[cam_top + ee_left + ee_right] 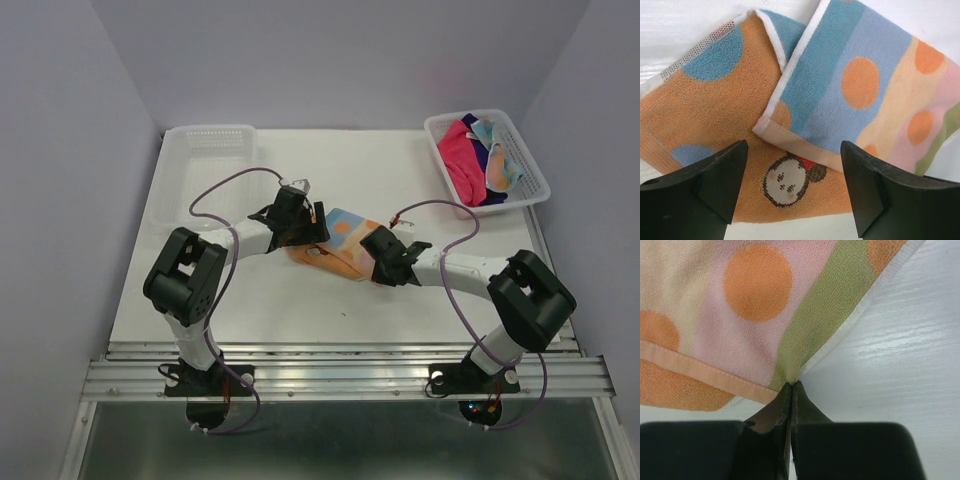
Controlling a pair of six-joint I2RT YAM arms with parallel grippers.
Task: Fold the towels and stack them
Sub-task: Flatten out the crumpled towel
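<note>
The towel (340, 245) lies on the table (300, 305) between both grippers. The right gripper (791, 389) is clenched on its green corner. The left gripper (792, 170) hangs released, the folded corner just ahead between its jaws.

The scene is a robotics lab test cell rather than a lived-in room. A white table (340, 300) is boxed in by plain bare walls (350, 60). A metal rail (340, 375) runs along the table's near edge, and two robot arms (185, 275) are bolted to it, trailing purple cables (440, 203) over the table. White plastic baskets sit at the table's far corners, one (210, 130) on the left and one (530, 165) on the right holding towels (462, 155). A dotted towel (345, 240) lies mid-table.
</note>
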